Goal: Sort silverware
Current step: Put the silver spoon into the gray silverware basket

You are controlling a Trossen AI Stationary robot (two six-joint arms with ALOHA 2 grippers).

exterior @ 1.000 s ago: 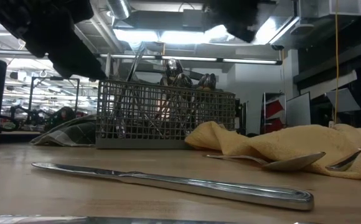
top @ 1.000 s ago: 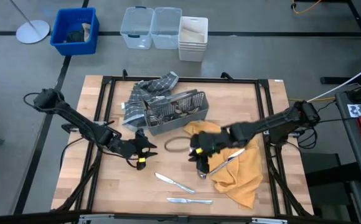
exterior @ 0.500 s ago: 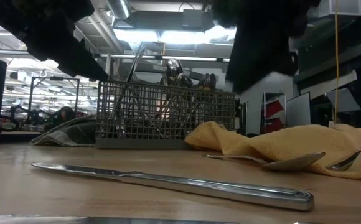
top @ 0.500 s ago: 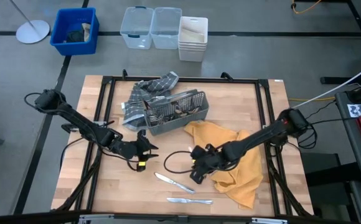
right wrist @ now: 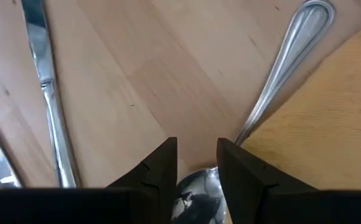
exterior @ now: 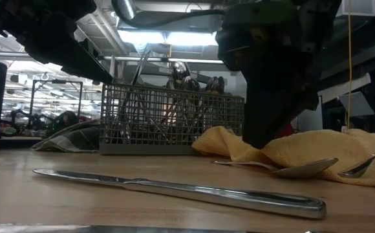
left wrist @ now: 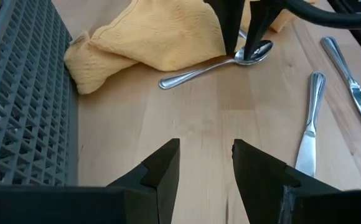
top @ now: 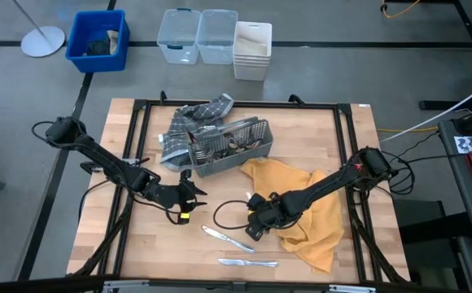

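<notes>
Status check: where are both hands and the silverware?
Right hand open, straddling spoon bowl beside yellow cloth. Left hand open, hovering. Two knives loose.

A robotics lab or workshop: a wooden tabletop [top: 309,134] on a black metal frame stands on grey concrete floor, plastic storage bins [top: 197,35] beyond it, fluorescent ceiling lights [exterior: 174,37] and shelving behind.

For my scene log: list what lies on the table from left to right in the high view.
Left pincer → checked cloth → grey caddy → right pincer, over a spoon → yellow cloth. The two knives are omitted since they overlap others in the order.
</notes>
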